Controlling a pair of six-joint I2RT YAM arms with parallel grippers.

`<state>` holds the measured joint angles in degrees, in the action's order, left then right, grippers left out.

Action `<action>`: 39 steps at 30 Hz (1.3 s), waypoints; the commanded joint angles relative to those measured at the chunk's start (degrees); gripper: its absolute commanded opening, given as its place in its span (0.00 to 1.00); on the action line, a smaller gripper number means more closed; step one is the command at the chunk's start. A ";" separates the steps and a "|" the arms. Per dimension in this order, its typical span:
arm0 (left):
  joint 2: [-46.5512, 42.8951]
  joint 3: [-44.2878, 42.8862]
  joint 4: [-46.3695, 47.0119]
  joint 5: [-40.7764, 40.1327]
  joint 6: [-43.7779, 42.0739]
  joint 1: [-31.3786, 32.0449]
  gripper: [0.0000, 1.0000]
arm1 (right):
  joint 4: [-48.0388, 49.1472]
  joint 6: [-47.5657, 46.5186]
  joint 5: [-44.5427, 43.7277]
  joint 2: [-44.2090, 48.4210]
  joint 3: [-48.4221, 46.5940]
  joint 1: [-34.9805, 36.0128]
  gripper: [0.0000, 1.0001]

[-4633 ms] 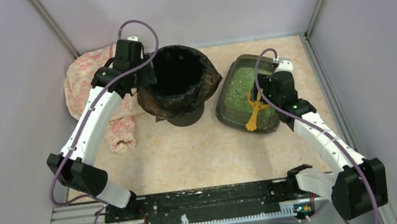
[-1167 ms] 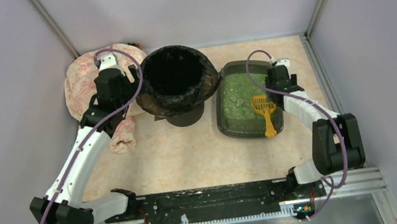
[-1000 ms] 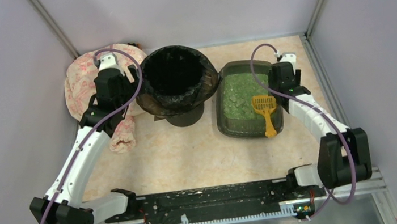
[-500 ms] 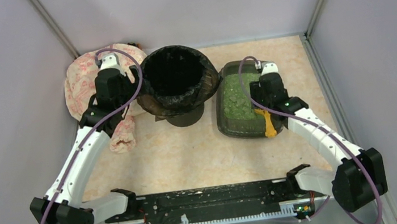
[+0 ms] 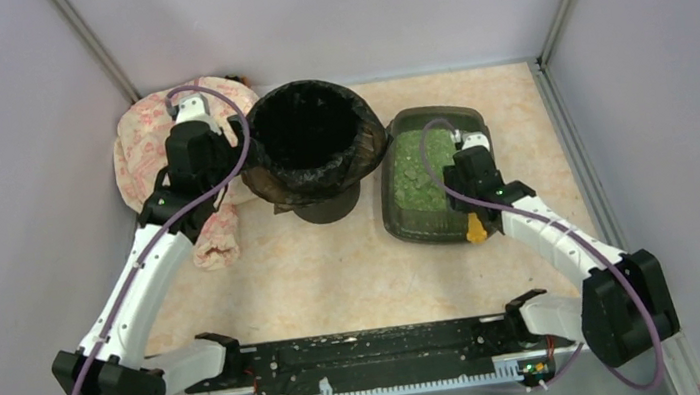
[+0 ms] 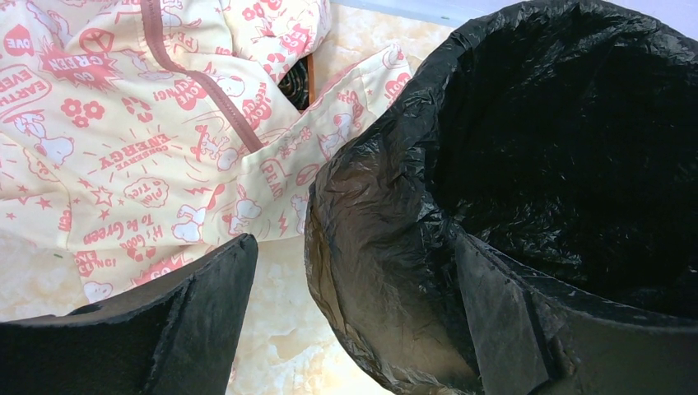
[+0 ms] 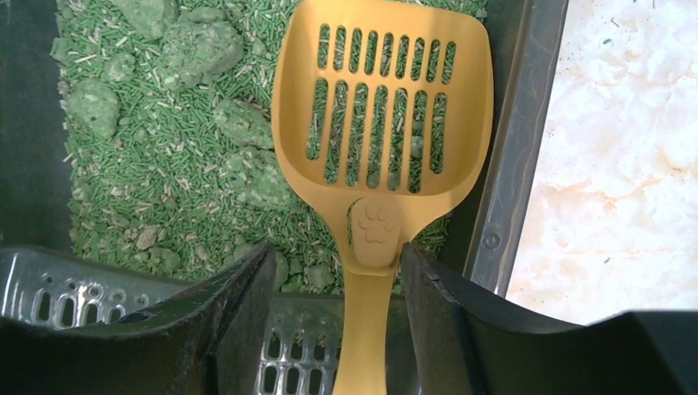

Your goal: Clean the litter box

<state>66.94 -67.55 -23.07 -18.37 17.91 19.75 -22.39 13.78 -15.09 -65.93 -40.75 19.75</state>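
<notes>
Right tool (image 7: 336,255) straddles yellow scoop (image 7: 383,78) handle, frame bottom, over litter box (image 7: 514,148), not clenched. Left tool (image 6: 354,247) released, astride bin (image 6: 379,230) rim.

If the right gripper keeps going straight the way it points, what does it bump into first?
Probably the scoop. Its handle sits between the right gripper's open fingers, and its wide slotted head lies straight ahead. Under that is the litter box. How far off it is, I can't tell.
</notes>
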 commanded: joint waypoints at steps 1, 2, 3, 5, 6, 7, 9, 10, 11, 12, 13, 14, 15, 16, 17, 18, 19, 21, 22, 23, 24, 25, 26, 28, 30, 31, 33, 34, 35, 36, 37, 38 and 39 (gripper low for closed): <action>-1.71 0.13 0.22 0.44 0.19 -0.28 0.95 | 3.54 1.28 -0.37 -1.80 1.15 0.23 0.58; -1.76 0.15 0.22 0.35 0.19 -0.25 0.95 | 3.78 1.58 -0.39 -2.20 1.41 0.21 0.58; -1.74 0.20 0.26 0.33 0.20 -0.26 0.95 | 3.93 1.91 -0.49 -2.48 1.65 0.20 0.58; -1.72 0.22 0.22 0.35 0.19 -0.31 0.95 | 4.80 2.25 -0.89 -2.74 2.25 0.20 0.56; -1.78 0.19 0.22 0.35 0.19 -0.30 0.95 | 5.09 2.30 -1.05 -2.98 2.40 0.20 0.55; -1.81 0.15 0.26 0.38 0.19 -0.20 0.95 | 5.16 2.30 -1.22 -3.47 2.38 0.20 0.53; -1.77 0.15 0.30 0.44 0.13 -0.28 0.95 | 4.94 2.45 -1.62 -4.29 2.19 0.20 0.44; -1.87 0.19 0.31 0.39 0.11 -0.29 0.95 | 5.17 2.48 -1.66 -4.39 2.17 0.23 0.35; -1.83 0.25 0.31 0.41 0.11 -0.29 0.95 | 5.36 2.71 -1.61 -4.14 2.12 0.25 0.26; -1.87 0.24 0.36 0.44 0.11 -0.25 0.95 | 5.53 2.86 -1.43 -3.67 2.04 0.21 0.17; -1.86 0.23 0.38 0.40 0.11 -0.30 0.95 | 5.88 2.91 -1.31 -2.91 1.89 0.20 0.11; -1.77 0.19 0.39 0.42 0.11 -0.29 0.95 | 5.95 2.87 -1.19 -2.30 1.53 0.20 0.06; -1.83 0.21 0.39 0.49 0.11 -0.31 0.95 | 5.88 2.83 -1.13 -1.58 1.17 0.20 0.00; -1.88 0.20 0.39 0.54 0.11 -0.29 0.95 | 5.95 2.71 -1.14 -0.83 0.67 0.20 0.00; -2.05 0.14 0.39 0.67 0.15 -0.29 0.95 | 6.00 2.58 -1.10 0.08 0.33 0.23 0.00; -2.44 0.12 0.44 0.85 0.21 -0.29 0.95 | 6.19 2.49 -1.13 0.97 0.01 0.21 0.00; -3.21 0.28 1.08 1.53 0.15 -0.32 0.95 | 6.29 2.34 -1.24 2.00 -0.33 0.23 0.00; -5.20 1.12 2.84 2.30 0.11 -0.25 0.95 | 6.05 2.22 -1.56 3.92 -0.97 0.24 0.00; -6.16 1.52 3.62 2.47 0.18 -0.29 0.95 | 5.80 2.07 -1.83 4.97 -1.32 0.30 0.00; -7.13 1.71 4.21 2.54 0.28 -0.29 0.95 | 5.45 1.97 -1.94 5.83 -1.67 0.26 0.00; -7.96 1.73 4.56 2.83 0.28 -0.20 0.96 | 5.09 1.76 -1.96 6.64 -1.96 0.23 0.00; -8.45 1.33 4.61 3.04 0.33 -0.23 0.97 | 4.74 1.70 -1.77 7.29 -2.30 0.28 0.00; -8.77 0.90 4.55 3.08 0.36 -0.16 0.98 | 4.70 1.63 -1.45 7.94 -2.39 0.29 0.00; -8.46 -0.63 3.63 3.30 0.45 -0.20 0.99 | 5.33 1.21 -0.31 7.97 -1.99 0.20 0.00; -7.37 -2.25 1.94 4.42 0.54 -0.16 0.99 | 3.11 1.13 0.45 5.74 -3.26 0.32 0.00; -7.03 -2.73 1.65 5.53 0.54 -0.19 0.99 | 2.61 1.56 0.13 5.54 -3.55 0.80 0.00; -6.99 -2.85 1.95 8.24 0.54 -0.23 0.99 | 8.28 1.95 -0.75 11.03 0.11 2.12 0.00; -7.14 -2.72 2.54 9.74 0.51 -0.19 0.99 | 11.61 2.51 -0.13 13.53 2.50 2.16 0.00; -7.30 -2.51 3.06 11.34 0.46 -0.14 0.99 | 13.47 2.52 0.02 14.85 3.87 2.02 0.00; -7.30 -2.38 3.42 13.87 0.80 -0.14 0.99 | 13.62 2.11 0.22 14.31 4.03 1.92 0.00; -7.29 -2.34 3.86 16.47 1.68 -0.14 0.99 | 12.44 1.48 0.31 12.76 3.08 1.88 0.00; -7.20 -2.25 4.27 20.01 3.65 -0.12 0.99 | 11.02 1.09 0.50 11.33 2.08 1.90 0.00; -6.99 -2.22 4.90 24.03 6.11 -0.07 0.99 | 11.04 1.07 0.91 10.96 1.93 2.11 0.00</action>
<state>59.92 -68.97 -20.97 -7.84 18.81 19.73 -15.53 15.66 -15.07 -53.45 -36.95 21.26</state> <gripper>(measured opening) 0.987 0.242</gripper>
